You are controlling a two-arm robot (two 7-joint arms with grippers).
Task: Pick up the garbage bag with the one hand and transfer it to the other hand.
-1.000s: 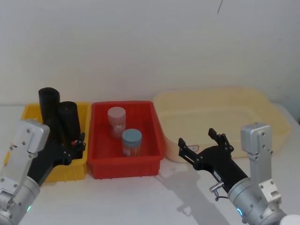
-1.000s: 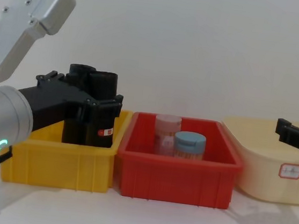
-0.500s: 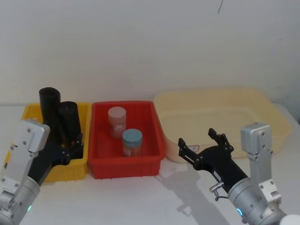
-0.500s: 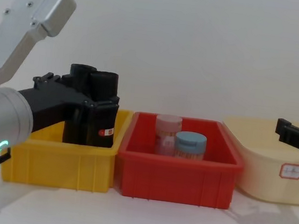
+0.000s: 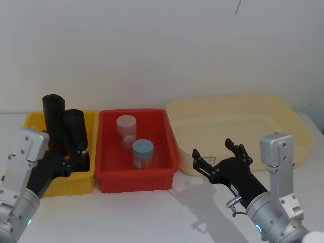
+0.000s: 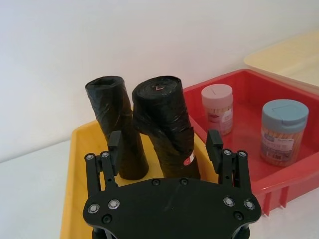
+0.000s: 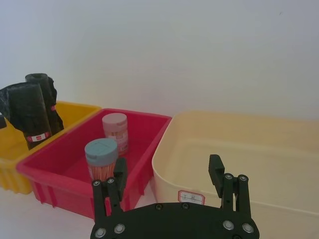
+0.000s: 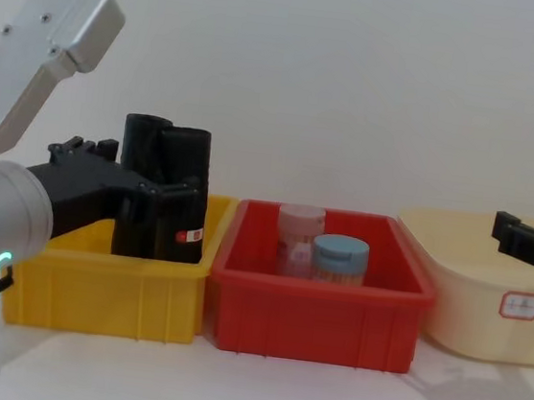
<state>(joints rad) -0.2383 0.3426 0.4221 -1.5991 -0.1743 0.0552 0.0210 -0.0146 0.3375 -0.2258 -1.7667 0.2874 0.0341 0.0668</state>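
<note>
White surface carried three bins in a row. The cream tub was biggest, on the robot's right. The red bin sat in the middle and the yellow bin on the left, the two just beside each other.

We saw the left arm, with its green ring, reaching in low over the yellow bin's near wall. The right arm, with its blue ring, hung over the surface in front of the cream tub.

The left end effector was released, with its fingers spread. In the left wrist view one finger showed on each side of the garbage bag, and we saw no contact. The right end effector was also released and held nothing, well apart from the bag.

The garbage bag stood roughly upright in the yellow bin, toward the side next to the red bin, with its red-and-white label low on its side. A second black roll leaned just behind it, and the two touched.

Two jars stood in the red bin: a pink-lidded jar farther back and a blue-lidded jar nearer the front.
</note>
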